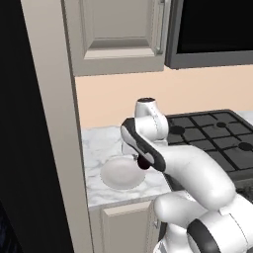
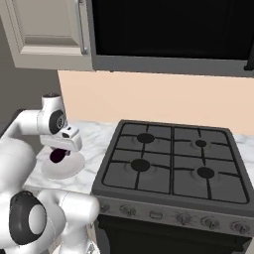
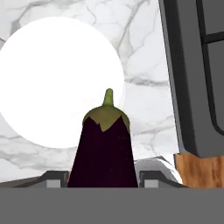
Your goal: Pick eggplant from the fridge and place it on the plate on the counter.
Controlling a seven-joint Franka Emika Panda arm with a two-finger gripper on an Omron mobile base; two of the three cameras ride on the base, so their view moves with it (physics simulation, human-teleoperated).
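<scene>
The claw (image 3: 103,177) is clenched on the eggplant (image 3: 105,151), whose dark purple body rises between the two finger tips in the hand view, its green cap and stem pointing away from the hand. In the left base view the eggplant (image 1: 144,162) shows as a dark lump under the bent wrist, held in the air over the right rim of the plate (image 1: 120,173); in the right base view the eggplant (image 2: 57,155) hangs just above the plate (image 2: 63,166), apart from it.

The plate sits on the worktop (image 1: 101,146) near its front edge, between the tall beige panel at the left and the black stove top (image 2: 171,161) at the right. In the hand view the plate (image 3: 57,83) lies beyond the eggplant's tip and to its left, with veined marble around it and the stove's dark edge along the right side.

Farther back, a peach wall rises behind the worktop, with a beige wall cabinet (image 1: 118,34) above it.
</scene>
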